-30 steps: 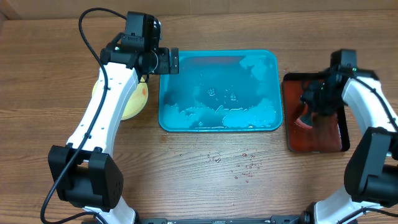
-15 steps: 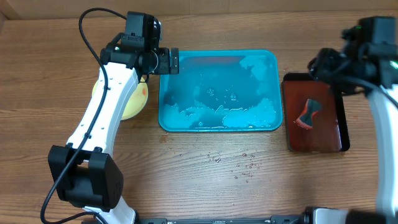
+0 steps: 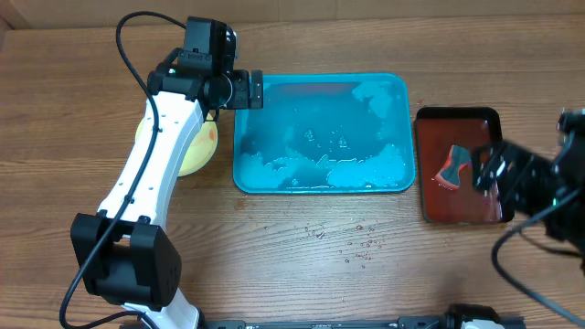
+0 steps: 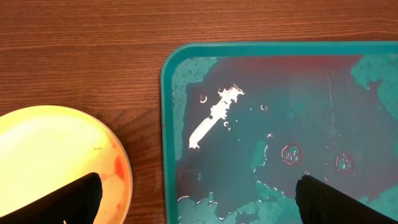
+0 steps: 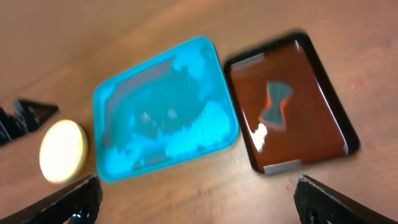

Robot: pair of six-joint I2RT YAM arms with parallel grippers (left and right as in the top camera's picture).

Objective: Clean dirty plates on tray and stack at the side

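Overhead, the right arm had risen high above the narrow dark red, black-rimmed tray (image 3: 437,206) within the last second. A second before, it hung low over the small hourglass-shaped grey-and-red scrubbing pad (image 3: 452,166). Half a second before, it had lifted toward the far edge, and now it had swung back over the right part of the red tray. The pad lay alone on the red tray, touched by nothing. In the right wrist view the right gripper (image 5: 198,202) rode high, its jaws spread wide with nothing between them, so the pad had evidently been let go.

The left arm had not moved. The left gripper (image 3: 245,89) hovered over the left rim of the large turquoise-blue rectangular plastic tray (image 3: 237,155), jaws spread and empty. That tray showed only foam and reddish water, and no plate could be made out in it. The round pale yellow-green plastic plates (image 3: 199,155) sat on the table just left of it, partly under the left arm. How many were stacked could not be told.

Setting the pad down suggested the scrubbing was finished. An orange-red smear near the top plate's rim left its cleanliness in doubt.
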